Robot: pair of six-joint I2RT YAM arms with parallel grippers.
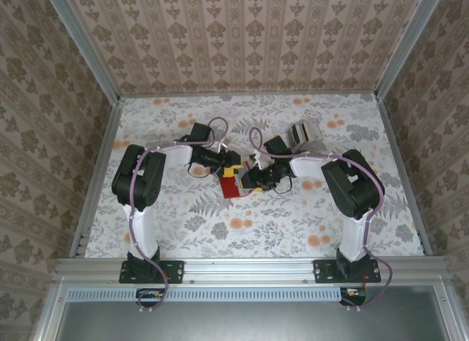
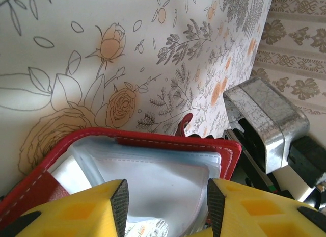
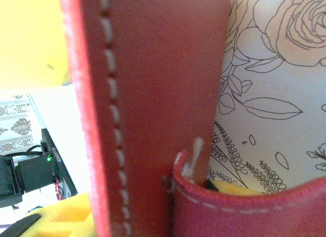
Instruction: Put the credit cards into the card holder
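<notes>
Floral tabletop (image 2: 102, 23): left tool (image 2: 167, 196) half-open over card holder (image 2: 168, 142).

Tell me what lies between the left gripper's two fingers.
In the left wrist view, the pale plastic sleeve of the open card holder lies between the left gripper's fingers.

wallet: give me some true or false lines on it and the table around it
1. The wallet is red with pale stitching. True.
2. It lies shut. False: it is open, with clear sleeves showing inside.
3. It sits in a far corner. False: it is near the middle of the table.
4. The table cover is floral. True.
5. A box stands farther back, to the right of the wallet. True.
</notes>
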